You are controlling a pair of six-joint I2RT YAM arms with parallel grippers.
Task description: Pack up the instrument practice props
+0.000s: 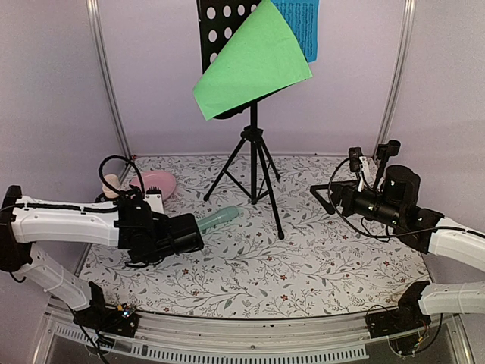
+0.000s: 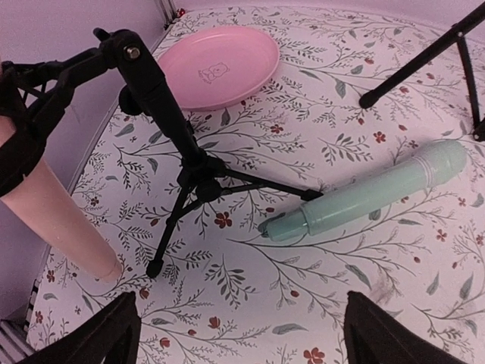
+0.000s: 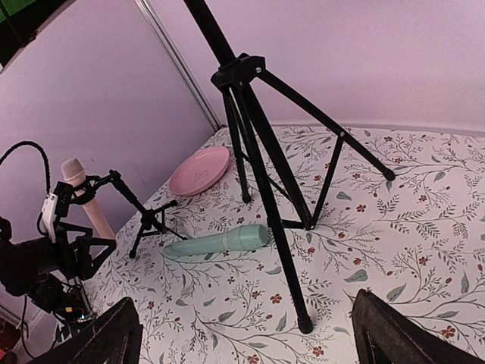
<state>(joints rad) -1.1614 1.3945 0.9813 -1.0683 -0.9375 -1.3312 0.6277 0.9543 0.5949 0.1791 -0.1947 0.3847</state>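
Observation:
The black perforated music rack stands on tripod legs at the back, with a green sheet and a blue sheet on it. A mint microphone lies flat on the floral table, also visible as the mint microphone. My left gripper hovers open just short of its handle end, nothing between the fingers. A beige microphone sits clamped in a small black tripod at the left. My right gripper is open and empty, facing the rack's legs.
A pink plate lies at the back left, behind the small tripod. Another small black tripod stands behind my right arm. Tent walls and metal poles close in the sides and back.

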